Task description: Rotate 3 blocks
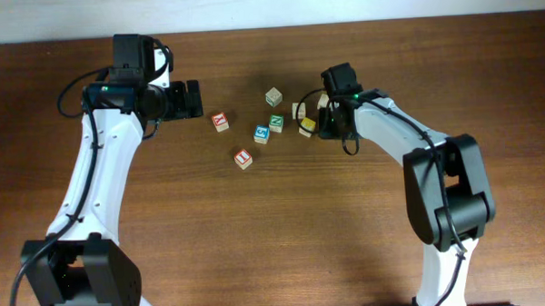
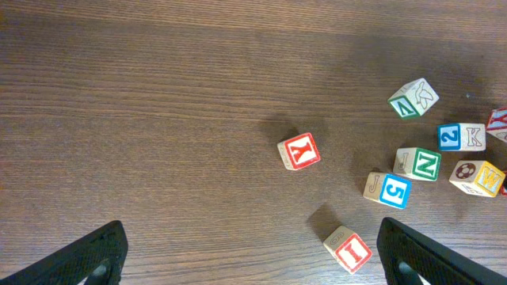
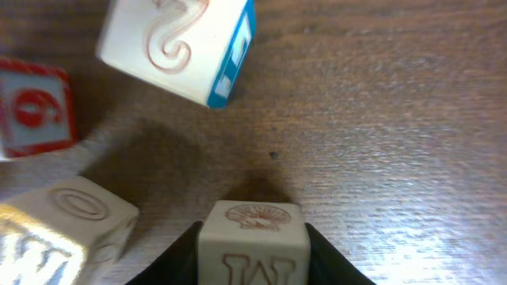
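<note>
- Right gripper (image 3: 252, 234): the jaws are clenched on the cream block (image 3: 253, 253). A dark finger (image 3: 170, 267) presses against each of its sides.
- Cream block: it carries an outlined letter on top and a shell picture on one side. It sits at the bottom middle of the right wrist view.
- Yellow block (image 3: 55, 237): it lies just left of the cream block with a narrow gap between them. Its side bears a ring mark.
- Blue-edged block (image 3: 186, 43): it lies farther ahead of the jaws, turned askew. Its pale top shows a curled mark.
- Red-numbered block (image 3: 32, 111): it lies at the left edge of the same view.
- Left gripper (image 1: 193, 98): the jaws are released and spread wide over the brown table (image 2: 158, 95), well apart from the right gripper.
- Ahead of the left jaws, the red Y block (image 2: 299, 150) lies nearest. The red I block (image 2: 347, 247) and the green N block (image 2: 418, 164) lie beyond it.
</note>
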Robot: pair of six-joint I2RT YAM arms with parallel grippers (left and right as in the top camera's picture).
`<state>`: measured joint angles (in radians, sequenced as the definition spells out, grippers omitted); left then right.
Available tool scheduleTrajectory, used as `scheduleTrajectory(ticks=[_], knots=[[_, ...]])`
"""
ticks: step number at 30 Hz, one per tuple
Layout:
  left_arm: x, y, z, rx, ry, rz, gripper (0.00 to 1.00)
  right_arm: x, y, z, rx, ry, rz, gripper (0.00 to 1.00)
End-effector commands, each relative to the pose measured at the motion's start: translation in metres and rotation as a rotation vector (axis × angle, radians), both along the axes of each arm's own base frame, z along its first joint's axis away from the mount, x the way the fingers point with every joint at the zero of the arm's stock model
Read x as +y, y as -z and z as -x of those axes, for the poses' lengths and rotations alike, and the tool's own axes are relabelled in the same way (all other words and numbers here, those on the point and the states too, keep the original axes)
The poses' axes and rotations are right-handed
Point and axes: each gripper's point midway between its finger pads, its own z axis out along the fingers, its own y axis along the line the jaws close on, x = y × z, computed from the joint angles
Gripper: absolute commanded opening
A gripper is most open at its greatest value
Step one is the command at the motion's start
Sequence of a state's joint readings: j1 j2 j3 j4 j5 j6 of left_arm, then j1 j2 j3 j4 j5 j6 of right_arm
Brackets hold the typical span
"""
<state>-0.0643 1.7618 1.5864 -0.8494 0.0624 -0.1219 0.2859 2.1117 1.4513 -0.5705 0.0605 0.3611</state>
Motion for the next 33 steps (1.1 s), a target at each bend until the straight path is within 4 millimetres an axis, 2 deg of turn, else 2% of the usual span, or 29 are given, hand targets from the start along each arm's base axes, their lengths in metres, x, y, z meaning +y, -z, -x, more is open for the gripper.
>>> scheduleTrajectory(ticks=[1, 2, 5, 6, 7, 8, 10, 12, 18, 19, 21, 22, 23, 26, 27, 28, 29, 30, 31, 33], knots=[[0.003, -0.004, -0.004, -0.01, -0.015, -0.004, 0.99, 0.006, -0.002, -0.005, -0.011, 0.011, -0.011, 0.3], [0.003, -0.004, -0.004, -0.01, -0.015, -0.004, 0.99, 0.007, -0.008, -0.005, -0.02, 0.011, -0.014, 0.28], [0.003, -0.004, -0.004, -0.01, -0.015, -0.004, 0.99, 0.008, -0.041, 0.002, -0.038, 0.004, -0.039, 0.25], [0.003, -0.004, -0.004, -0.011, -0.015, -0.004, 0.99, 0.011, -0.055, 0.011, -0.027, -0.007, -0.067, 0.25], [0.002, -0.004, -0.004, -0.01, -0.015, -0.004, 0.99, 0.018, -0.072, 0.028, 0.011, -0.03, -0.12, 0.25], [0.002, -0.004, -0.004, -0.01, -0.015, -0.004, 0.99, 0.023, -0.078, 0.041, 0.048, -0.045, -0.153, 0.25], [0.002, -0.004, -0.004, -0.01, -0.015, -0.004, 0.99, 0.035, -0.066, 0.076, 0.187, -0.065, -0.161, 0.25], [0.002, -0.004, -0.004, -0.01, -0.015, -0.004, 0.99, 0.045, -0.047, 0.098, 0.249, -0.083, -0.126, 0.25], [0.002, -0.004, -0.004, -0.01, -0.015, -0.004, 0.99, 0.027, -0.003, 0.124, 0.275, -0.022, -0.007, 0.26], [0.002, -0.004, -0.004, -0.01, -0.015, -0.004, 0.99, 0.023, 0.001, 0.128, 0.283, -0.019, 0.006, 0.32], [0.002, -0.004, -0.004, -0.01, -0.014, -0.004, 0.99, 0.024, 0.001, 0.127, 0.279, -0.021, 0.004, 0.34], [0.002, -0.004, -0.004, -0.01, -0.015, -0.004, 0.99, 0.024, 0.001, 0.127, 0.279, -0.021, 0.004, 0.48], [0.002, -0.004, -0.004, -0.01, -0.015, -0.004, 0.99, 0.024, 0.001, 0.127, 0.279, -0.021, 0.004, 0.53], [0.002, -0.004, -0.004, -0.01, -0.015, -0.004, 0.99, 0.027, -0.003, 0.121, 0.262, -0.033, -0.004, 0.59], [0.002, -0.004, -0.004, -0.01, -0.015, -0.004, 0.99, 0.029, -0.013, 0.11, 0.236, -0.042, -0.017, 0.59], [0.002, -0.004, -0.004, -0.01, -0.015, -0.004, 0.99, 0.036, -0.037, 0.083, 0.156, -0.081, -0.035, 0.59], [0.002, -0.004, -0.004, -0.01, -0.014, -0.004, 0.99, 0.043, -0.067, 0.041, 0.003, -0.111, -0.052, 0.6], [0.002, -0.004, -0.004, -0.01, -0.015, -0.004, 0.99, 0.046, -0.075, 0.023, -0.078, -0.105, -0.06, 0.61], [0.002, -0.004, -0.004, -0.01, -0.015, -0.004, 0.99, 0.047, -0.079, 0.014, -0.117, -0.1, -0.06, 0.61], [0.002, -0.004, -0.004, -0.01, -0.015, -0.004, 0.99, 0.053, -0.076, -0.005, -0.183, -0.095, -0.069, 0.61]])
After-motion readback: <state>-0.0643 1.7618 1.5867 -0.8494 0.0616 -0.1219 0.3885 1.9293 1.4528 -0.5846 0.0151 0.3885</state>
